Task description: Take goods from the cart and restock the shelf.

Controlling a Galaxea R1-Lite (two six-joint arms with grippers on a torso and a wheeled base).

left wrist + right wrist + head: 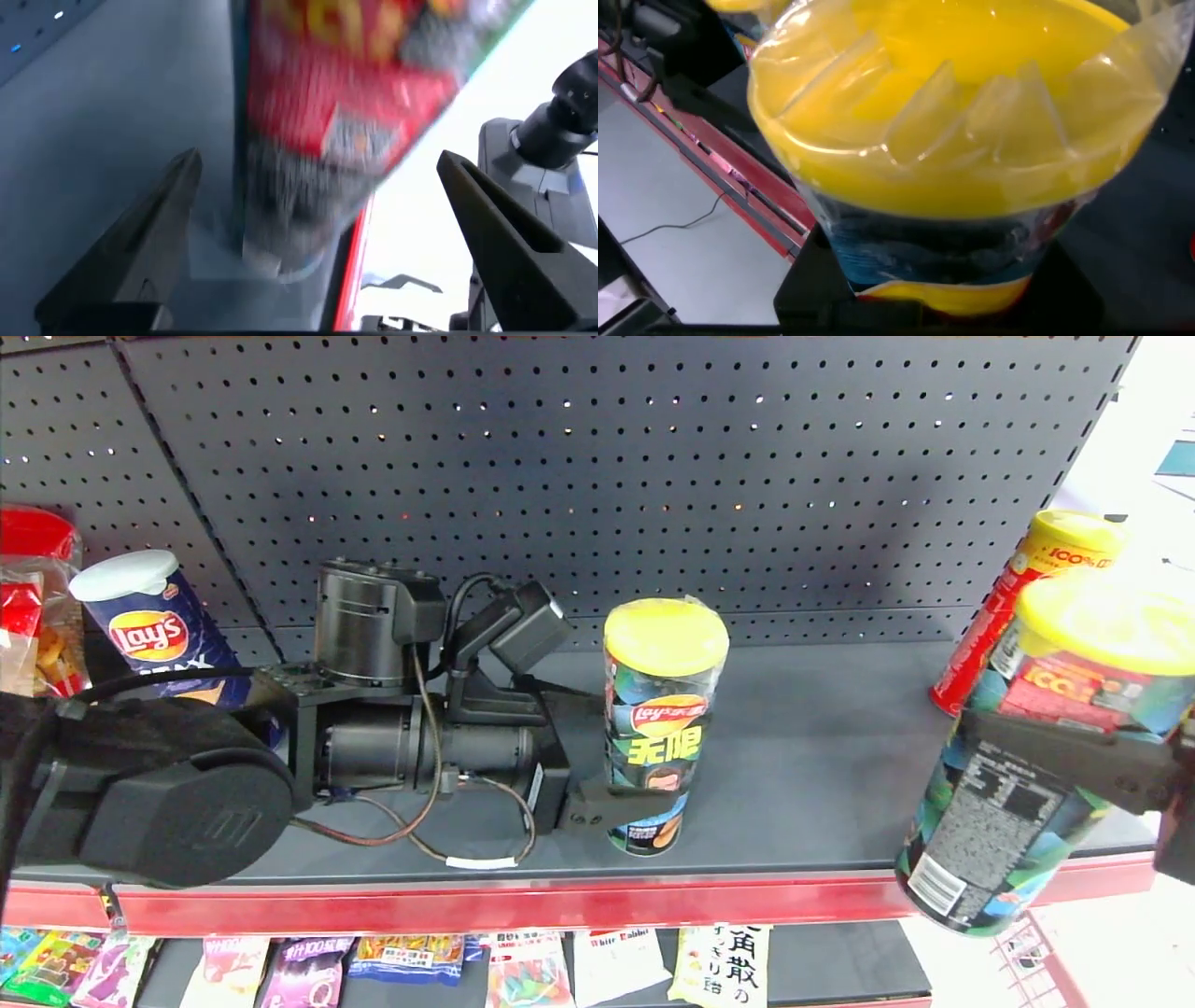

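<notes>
A chips can with a yellow lid and blue-green wrap stands upright on the grey shelf, near its front edge. My left gripper reaches in from the left and is open around the can's lower half. In the left wrist view the can sits between the fingers with a gap on each side. My right gripper is shut on a second yellow-lidded can, held tilted in front of the shelf's right end. That can's lid is close to the right wrist camera.
A red can with a yellow lid stands at the shelf's right end, behind the held can. A blue can with a white lid and red packets stand at the left. Snack packets hang below. A pink cart is at the lower right.
</notes>
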